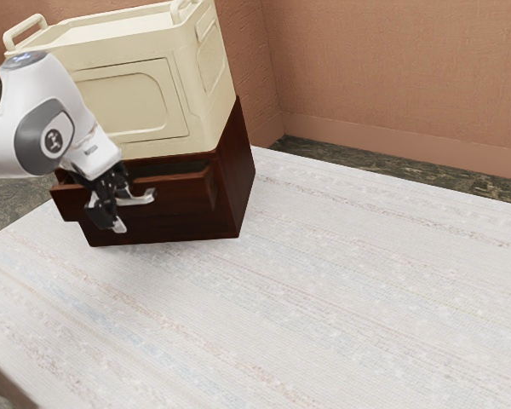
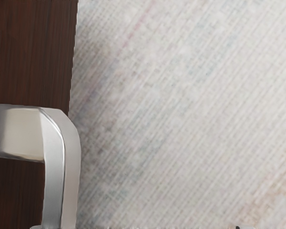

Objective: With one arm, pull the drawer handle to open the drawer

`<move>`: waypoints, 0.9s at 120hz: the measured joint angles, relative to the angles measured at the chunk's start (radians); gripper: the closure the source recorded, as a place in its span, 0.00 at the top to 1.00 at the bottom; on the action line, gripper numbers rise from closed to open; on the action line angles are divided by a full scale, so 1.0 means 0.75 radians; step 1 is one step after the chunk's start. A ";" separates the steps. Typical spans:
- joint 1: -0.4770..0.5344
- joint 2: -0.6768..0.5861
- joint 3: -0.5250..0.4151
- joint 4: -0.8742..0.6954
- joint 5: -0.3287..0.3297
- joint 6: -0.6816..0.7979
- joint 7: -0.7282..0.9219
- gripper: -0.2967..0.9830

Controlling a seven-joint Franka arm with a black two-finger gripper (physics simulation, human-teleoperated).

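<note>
My gripper [image 1: 109, 215] is at the drawer front in the exterior view, pointing down over the handle's near part. Its fingers stand apart, and the silver handle [image 1: 142, 198] passes between them without being clamped. The dark wooden drawer [image 1: 175, 213] is partly out of its cabinet, with a strip of its inside visible at the top. In the wrist view, the tips of my gripper [image 2: 140, 227] peek in far apart at the lower edge, the curved handle [image 2: 62, 157] between them, nearer one tip. Beside it lies the brown drawer front [image 2: 28, 57]. Contact between finger and handle is hidden.
A cream-coloured box [image 1: 136, 94] with raised handles rests on the cabinet [image 1: 238, 175]. The cabinet stands on a pale, striped table surface [image 1: 324, 298], which extends in front of it and toward the exterior view's right. Brown walls rise behind.
</note>
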 joint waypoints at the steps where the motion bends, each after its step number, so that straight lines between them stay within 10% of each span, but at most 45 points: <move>1: -0.001 -0.006 0.000 -0.006 0.000 0.000 0.000 0.62; 108: -0.070 -0.447 -0.013 -0.458 0.065 0.062 -0.075 0.58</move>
